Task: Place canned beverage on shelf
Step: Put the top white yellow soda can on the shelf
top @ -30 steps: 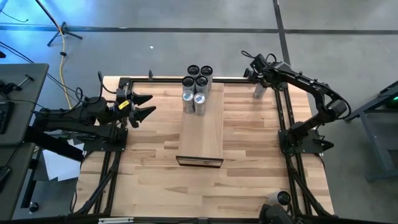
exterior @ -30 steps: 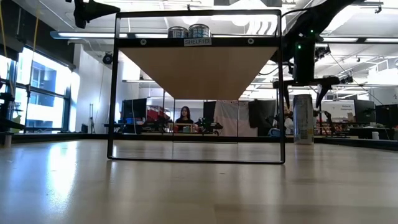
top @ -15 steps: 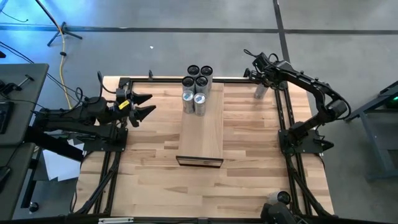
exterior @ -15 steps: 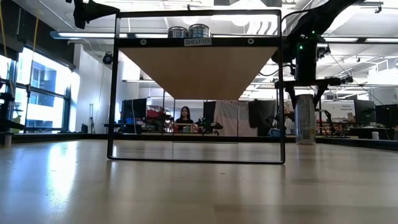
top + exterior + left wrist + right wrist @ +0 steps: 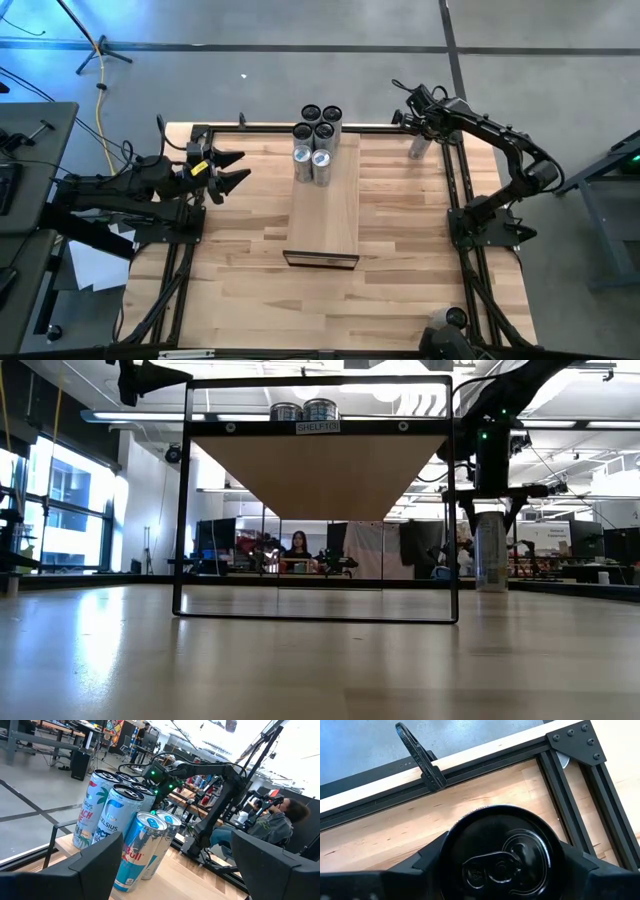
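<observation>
The right gripper (image 5: 418,128) clasps a tall silver beverage can (image 5: 490,552) standing at the butcher-block table's (image 5: 400,260) far right corner, apart from the pale wooden shelf (image 5: 325,215); left gripper (image 5: 232,170) gapes empty

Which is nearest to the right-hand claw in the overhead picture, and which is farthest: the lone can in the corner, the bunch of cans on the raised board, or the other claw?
From the right gripper:
1. The lone can, at the table's far right corner, directly under it, between its fingers.
2. The cluster of cans, mid-table on the shelf at its far end.
3. The left gripper, open, waiting over the table's left edge.
</observation>
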You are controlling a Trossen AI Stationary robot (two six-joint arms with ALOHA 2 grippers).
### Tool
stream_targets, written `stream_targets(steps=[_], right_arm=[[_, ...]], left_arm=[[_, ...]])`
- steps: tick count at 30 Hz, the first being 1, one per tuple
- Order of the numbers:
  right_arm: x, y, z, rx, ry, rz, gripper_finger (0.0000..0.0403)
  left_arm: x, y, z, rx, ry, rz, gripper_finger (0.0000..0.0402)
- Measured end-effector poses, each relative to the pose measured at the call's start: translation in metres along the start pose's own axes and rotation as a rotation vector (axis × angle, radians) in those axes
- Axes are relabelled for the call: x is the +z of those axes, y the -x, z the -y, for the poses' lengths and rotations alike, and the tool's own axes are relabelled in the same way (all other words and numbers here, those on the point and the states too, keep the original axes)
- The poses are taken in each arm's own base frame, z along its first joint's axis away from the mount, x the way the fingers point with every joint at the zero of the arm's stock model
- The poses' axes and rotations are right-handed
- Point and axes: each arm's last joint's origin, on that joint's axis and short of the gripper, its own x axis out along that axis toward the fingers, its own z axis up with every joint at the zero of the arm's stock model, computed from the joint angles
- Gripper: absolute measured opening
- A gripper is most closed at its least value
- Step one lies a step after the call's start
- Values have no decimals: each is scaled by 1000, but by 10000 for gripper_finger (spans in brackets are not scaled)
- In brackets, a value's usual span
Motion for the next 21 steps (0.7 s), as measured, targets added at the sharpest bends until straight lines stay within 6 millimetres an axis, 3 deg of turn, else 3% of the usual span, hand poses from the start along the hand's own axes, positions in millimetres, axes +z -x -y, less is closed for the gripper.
stream_targets(steps=[6,10,15,21], right_arm=[[0,2,0,15,46,-12,242],[-2,14,6,53,61,-13,242],[4,54,19,142,56,72,242],[3,130,41,348,40,225,242]], left_arm=[[0,0,0,0,0,0,337],[0,0,0,1,0,0,337],[2,0,1,-7,7,16,337],[7,1,5,-99,24,43,337]])
